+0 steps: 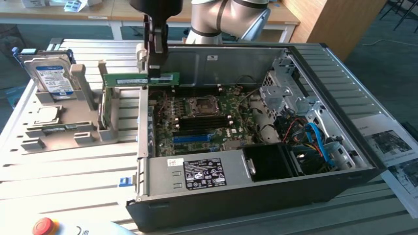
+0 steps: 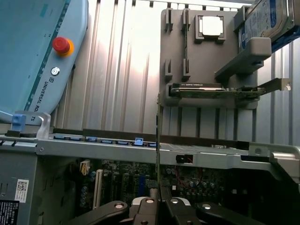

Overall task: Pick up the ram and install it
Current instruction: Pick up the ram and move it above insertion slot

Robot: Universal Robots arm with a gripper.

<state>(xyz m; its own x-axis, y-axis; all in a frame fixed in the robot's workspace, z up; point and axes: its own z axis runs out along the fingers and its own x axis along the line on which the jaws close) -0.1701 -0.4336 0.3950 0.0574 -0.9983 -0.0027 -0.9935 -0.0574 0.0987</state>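
Exterior view, from its left to its right: a hard drive (image 1: 52,78) stands upright in a grey fixture (image 1: 85,134) on the table (image 1: 65,171), with a processor chip (image 1: 47,115) lying flat just in front of it. The ram (image 1: 127,80) is lifted clear of the fixture and hangs level in the air, its long edge horizontal, over the near-left wall of the open computer case (image 1: 261,200). The jaws are closed almost fully, pinching the thin board from above at a spot a little right of its middle. Further right lies the motherboard (image 1: 202,115), its black memory slots (image 1: 196,126) unfilled. Blue cables (image 1: 320,142) sit at the far side. The wrist view confirms the stick is edge-on between the jaws, above the case rim. Risks noted: the off-centre grip may let the long free end sag or swing under any contact. The stick could catch the case wall on the way in. A tilted or offset stick pressed down could miss its slot and strain the board or its contacts.
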